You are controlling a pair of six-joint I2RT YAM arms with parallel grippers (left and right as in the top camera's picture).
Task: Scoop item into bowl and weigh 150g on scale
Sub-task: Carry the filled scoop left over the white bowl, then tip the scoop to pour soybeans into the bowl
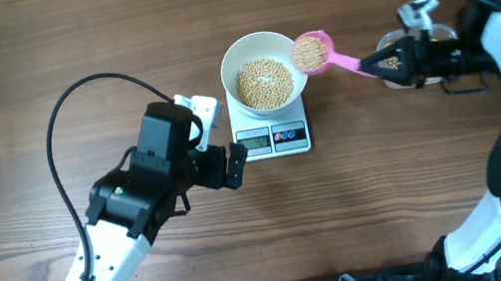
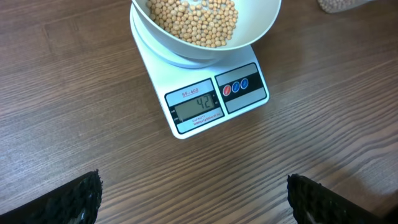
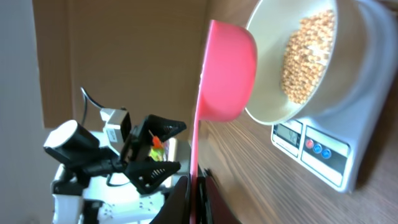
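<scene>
A white bowl (image 1: 230, 63) partly filled with tan beans (image 1: 265, 85) stands on the small white scale (image 1: 257, 119). Its display (image 2: 198, 104) shows a reading. My right gripper (image 1: 372, 66) is shut on the handle of a pink scoop (image 1: 344, 63), which holds beans (image 1: 309, 50) at the bowl's right rim. The right wrist view shows the scoop (image 3: 227, 74) beside the bowl (image 3: 267, 109), with my gripper (image 3: 196, 196) clamping its thin handle. My left gripper (image 1: 237, 165) stands open just left of the scale's front; in its wrist view the gripper (image 2: 196, 205) holds nothing.
A clear container of beans (image 2: 339, 5) shows at the far right, behind the scale, near my right gripper. A black cable (image 1: 72, 98) loops over the table at the left. The left arm (image 3: 112, 155) appears in the right wrist view.
</scene>
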